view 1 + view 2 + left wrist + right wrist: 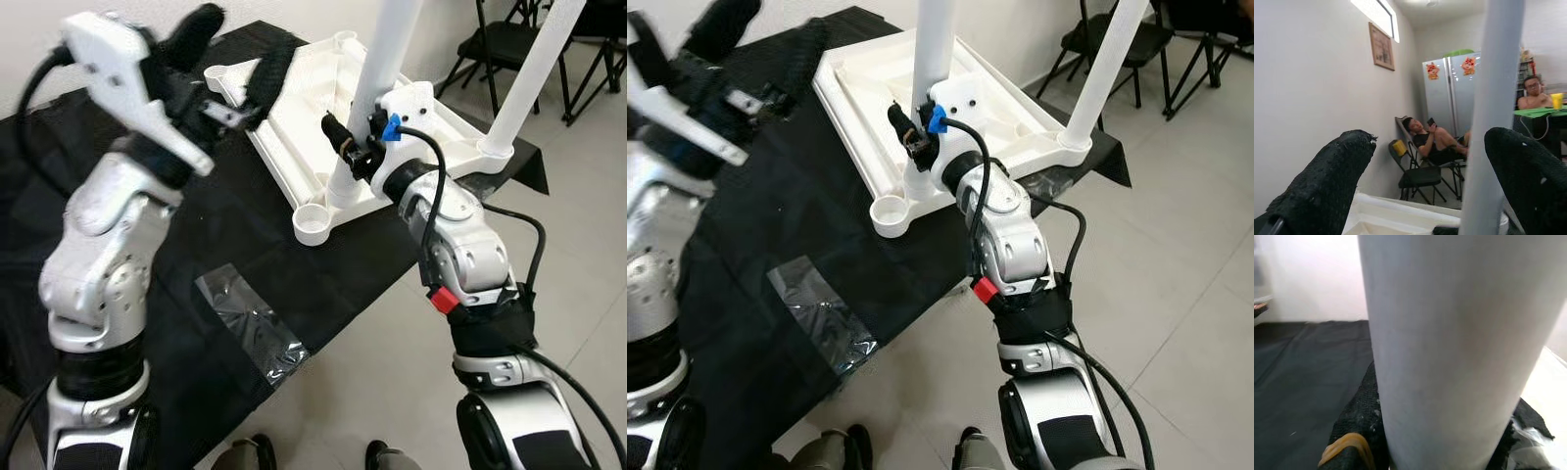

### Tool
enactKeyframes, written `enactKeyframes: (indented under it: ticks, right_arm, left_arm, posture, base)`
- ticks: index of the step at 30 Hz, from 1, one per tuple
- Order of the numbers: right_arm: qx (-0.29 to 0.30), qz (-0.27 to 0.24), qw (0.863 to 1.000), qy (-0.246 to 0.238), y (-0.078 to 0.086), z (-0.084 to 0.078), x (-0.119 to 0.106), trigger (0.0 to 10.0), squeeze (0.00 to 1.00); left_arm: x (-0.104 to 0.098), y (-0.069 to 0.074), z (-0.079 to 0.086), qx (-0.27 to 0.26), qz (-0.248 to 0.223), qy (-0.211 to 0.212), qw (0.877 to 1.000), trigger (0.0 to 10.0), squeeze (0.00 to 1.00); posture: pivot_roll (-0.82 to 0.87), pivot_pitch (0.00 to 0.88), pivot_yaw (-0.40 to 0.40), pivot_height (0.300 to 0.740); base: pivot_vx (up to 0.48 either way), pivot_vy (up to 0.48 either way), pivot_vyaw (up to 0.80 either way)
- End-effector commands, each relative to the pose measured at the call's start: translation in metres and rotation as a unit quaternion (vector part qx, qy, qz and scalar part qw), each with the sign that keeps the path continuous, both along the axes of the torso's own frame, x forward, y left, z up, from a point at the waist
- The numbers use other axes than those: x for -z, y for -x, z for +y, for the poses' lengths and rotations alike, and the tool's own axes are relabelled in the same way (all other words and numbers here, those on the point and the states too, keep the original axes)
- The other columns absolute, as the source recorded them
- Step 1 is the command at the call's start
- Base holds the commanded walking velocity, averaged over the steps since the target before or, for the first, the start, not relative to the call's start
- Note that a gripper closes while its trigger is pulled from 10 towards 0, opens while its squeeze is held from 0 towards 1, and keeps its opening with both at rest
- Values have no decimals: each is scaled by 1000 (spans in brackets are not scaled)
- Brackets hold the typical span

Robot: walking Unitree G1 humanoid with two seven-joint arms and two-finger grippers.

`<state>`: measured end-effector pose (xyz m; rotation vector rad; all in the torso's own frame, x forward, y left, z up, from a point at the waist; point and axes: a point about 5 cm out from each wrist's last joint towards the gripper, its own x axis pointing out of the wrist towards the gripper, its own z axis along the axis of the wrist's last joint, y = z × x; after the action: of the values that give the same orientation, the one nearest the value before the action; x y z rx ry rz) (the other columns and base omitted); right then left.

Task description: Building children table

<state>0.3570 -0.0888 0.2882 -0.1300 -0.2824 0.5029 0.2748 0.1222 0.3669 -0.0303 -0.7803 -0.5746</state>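
While the upturned white tabletop point(323, 108) lies on the black-draped table point(196, 255), a stiff, light, slick leg point(367, 108) is clamped low by the right gripper point(355, 149); left gripper point(230, 69) held wide.

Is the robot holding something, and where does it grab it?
The right gripper grips a white leg low down, near the tabletop. The left gripper is open.

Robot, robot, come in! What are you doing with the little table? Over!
Right gripper clamped on white leg. Left gripper open above upside-down tabletop. Second leg standing in its socket. Nothing blocking.
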Motion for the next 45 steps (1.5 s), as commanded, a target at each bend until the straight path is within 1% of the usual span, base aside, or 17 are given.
enactKeyframes:
  ticks: [1, 2, 3, 4, 10, 16, 18, 19, 20, 21, 22, 23, 38, 39, 40, 41, 45]
  right_arm:
    - [-13, -1, 1000, 20, 0, 10, -2, 10000, 0]
    - [-16, 0, 999, 35, -1, 14, -1, 10000, 0]
    - [-16, 0, 999, 35, -1, 14, -1, 10000, 0]
    - [-20, 2, 999, 49, -1, 17, 1, 10000, 0]
    - [-54, 14, 995, 88, 2, 38, 12, 10000, 0]
    - [-77, 8, 990, 114, 7, 50, 16, 10000, 0]
    - [-93, 5, 987, 134, 11, 57, 20, 10000, 0]
    - [-96, 4, 986, 138, 12, 59, 21, 10000, 0]
    - [-96, 4, 986, 138, 12, 59, 21, 10000, 0]
    - [-98, 4, 985, 140, 12, 59, 21, 10000, 0]
    - [-98, 4, 985, 140, 12, 59, 21, 10000, 0]
    - [-99, 3, 985, 142, 12, 60, 22, 10000, 0]
    - [-100, -30, 980, 171, 9, 46, 14, 10000, 0]
    - [-132, -33, 978, 160, 9, 41, 8, 10000, 82]
    - [-132, -33, 978, 160, 9, 41, 8, 10000, 82]
    - [-170, -31, 974, 150, 12, 39, 3, 10000, 1000]
    - [-217, -30, 966, 138, 16, 36, -3, 10000, 1000]
  left_arm:
    - [-2, 0, -13, 20, -7, -14, 1000, 10000, 1000]
    - [-2, -1, -20, 30, -5, -20, 999, 10000, 580]
    - [-2, -1, -20, 30, -5, -20, 999, 10000, 580]
    - [-2, -3, -24, 37, -3, -24, 999, 10000, 0]
    - [-6, -5, -41, 64, -8, -33, 997, 10000, 0]
    - [-5, -12, -45, 41, -5, -37, 998, 10000, 0]
    - [-5, -19, -44, 16, 4, -35, 999, 10000, 0]
    - [-5, -21, -44, 14, 9, -32, 999, 9451, 0]
    - [-5, -21, -44, 14, 9, -32, 999, 9451, 0]
    - [-5, -22, -43, 13, 11, -31, 999, 4471, 0]
    - [-5, -22, -43, 13, 11, -31, 999, 4471, 0]
    - [-5, -23, -43, 16, 14, -30, 999, 0, 0]
    - [-6, -26, -34, 14, 17, -69, 997, 0, 0]
    - [-7, -25, -29, 25, 17, -69, 997, 0, 0]
    - [-7, -25, -29, 25, 17, -69, 997, 0, 0]
    - [-8, -24, -28, 35, 14, -73, 997, 0, 0]
    - [-10, -23, -28, 48, 9, -80, 996, 0, 0]
  posture:
    - [-9, 143, 6, 740]
    - [-8, 142, 4, 740]
    - [-8, 142, 4, 740]
    - [-6, 139, 4, 740]
    - [-2, 124, 2, 740]
    - [-3, 117, 3, 740]
    - [-4, 116, 4, 740]
    - [-4, 117, 5, 740]
    - [-4, 117, 5, 740]
    - [-4, 117, 5, 740]
    - [-4, 117, 5, 740]
    - [-4, 117, 7, 740]
    - [3, 118, 16, 740]
    - [4, 117, 15, 740]
    - [4, 117, 15, 740]
    - [6, 117, 14, 740]
    - [6, 117, 14, 740]
  base:
    - [0, 0, 0]
    - [0, 0, 0]
    - [0, 0, 0]
    - [0, 0, 0]
    - [0, 0, 0]
    - [0, 0, 0]
    - [0, 0, 0]
    - [0, 0, 0]
    - [0, 0, 0]
    - [0, 0, 0]
    - [0, 0, 0]
    - [0, 0, 0]
    - [0, 0, 0]
    - [0, 0, 0]
    - [0, 0, 0]
    - [0, 0, 0]
    - [0, 0, 0]
